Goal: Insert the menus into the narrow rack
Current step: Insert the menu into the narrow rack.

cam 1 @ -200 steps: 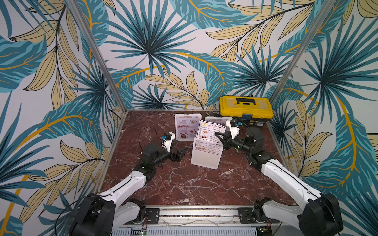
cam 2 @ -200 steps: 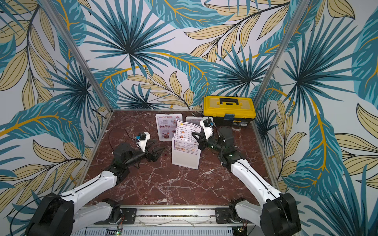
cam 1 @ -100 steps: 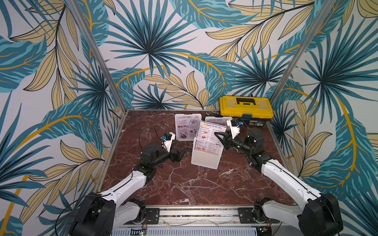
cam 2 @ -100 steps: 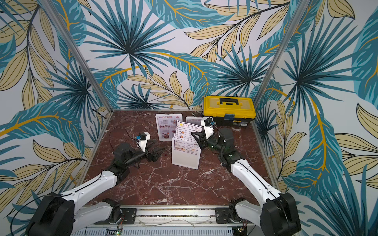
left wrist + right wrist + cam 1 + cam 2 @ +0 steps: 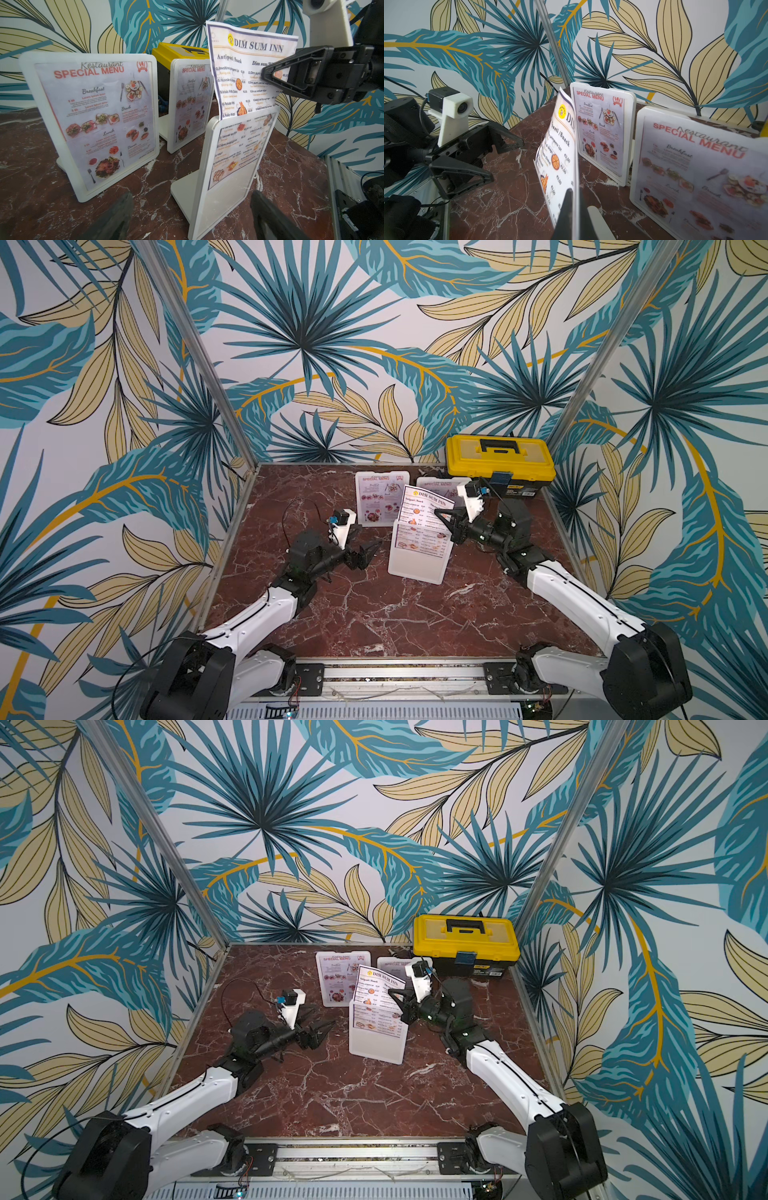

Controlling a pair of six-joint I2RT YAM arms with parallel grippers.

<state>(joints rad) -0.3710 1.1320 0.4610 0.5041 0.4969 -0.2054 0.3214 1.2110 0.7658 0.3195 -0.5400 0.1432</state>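
Left wrist: right gripper seems pinched on DIM SUM INN menu, half in rack; left gripper spread. Skewed push could buckle it.

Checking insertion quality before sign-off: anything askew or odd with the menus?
Yes. The DIM SUM INN menu is only partway into the front rack. Its upper half sticks out, tilted and wavy, with the right tool shut on its edge. Both SPECIAL MENU sheets look fully seated.
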